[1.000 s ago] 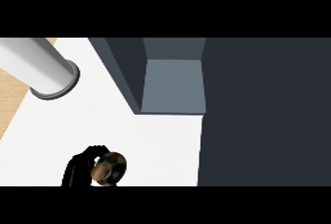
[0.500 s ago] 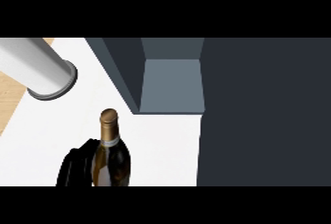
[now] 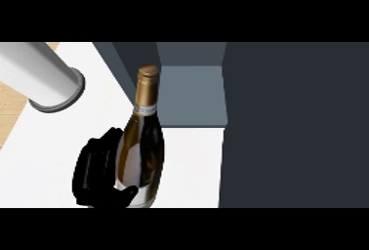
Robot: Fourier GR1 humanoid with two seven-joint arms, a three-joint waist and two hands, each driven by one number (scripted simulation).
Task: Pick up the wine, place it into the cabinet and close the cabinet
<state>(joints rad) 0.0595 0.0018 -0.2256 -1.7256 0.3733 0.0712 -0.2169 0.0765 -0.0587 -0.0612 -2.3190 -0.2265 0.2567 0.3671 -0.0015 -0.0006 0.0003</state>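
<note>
The wine bottle (image 3: 140, 146) has a dark amber body, a white label and a gold-capped neck (image 3: 148, 73). It lies lengthwise in the view, neck toward the cabinet. My left hand (image 3: 97, 171) is curled round its lower body, fingers on the left side and thumb across the front. The dark grey cabinet (image 3: 191, 95) stands open at the top centre, showing a lighter inner floor. The bottle's cap reaches the left edge of that opening. My right hand does not show.
A large dark panel (image 3: 296, 127), seemingly the open cabinet door, fills the right side. A light grey cylinder stands at the upper left, on the white counter (image 3: 43, 161). Wood surface (image 3: 14, 110) shows at the far left.
My left hand has carried the bottle up the view toward the cabinet; its neck went from end-on to lengthwise, and the cap now reaches the opening. The grey cylinder stayed put.
</note>
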